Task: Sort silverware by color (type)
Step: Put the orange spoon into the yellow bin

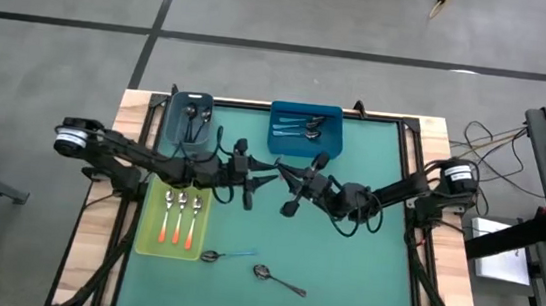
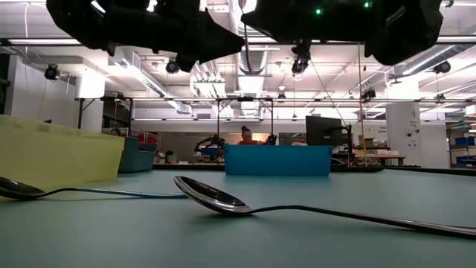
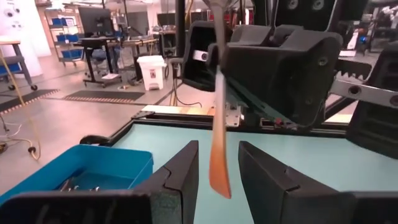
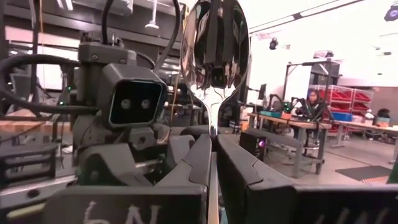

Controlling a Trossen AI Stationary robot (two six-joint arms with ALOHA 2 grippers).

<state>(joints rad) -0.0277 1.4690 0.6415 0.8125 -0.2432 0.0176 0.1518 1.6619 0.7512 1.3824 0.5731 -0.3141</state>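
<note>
1. Mid-handover above the tabletop (image 1: 363, 262): the right gripper (image 4: 212, 146) has its jaws clenched on the neck of an orange-handled spoon (image 3: 219, 155). The spoon's handle hangs between the released jaws of the left gripper (image 3: 219, 149), touching neither.
2. Three orange spoons (image 1: 178, 219) already lie in the yellow-green tray (image 1: 145, 231), the likely home for this one. Other sorted cutlery sits in the grey bin (image 1: 171, 123) and the blue bin (image 1: 276, 143).
3. To pass it well, the left jaws should close squarely on the flat of the handle, partway up rather than at the tip. The right jaws should let go only once that grip is firm. A pinch on the tip, or a twisted one, could let the spoon swing or drop.
4. A light-blue-handled spoon (image 1: 226, 257) and an all-metal spoon (image 1: 279, 280) lie loose near the front edge, not yet sorted.
5. Only the left wrist view shows the handle's colour and the gaps on either side of it. Only the right wrist view shows the mirror-bright bowl and the clamp beneath it. From above, the held spoon is lost among the dark arms. The table-level view shows just the two loose spoons, the tray and bins, and the arms' undersides.
</note>
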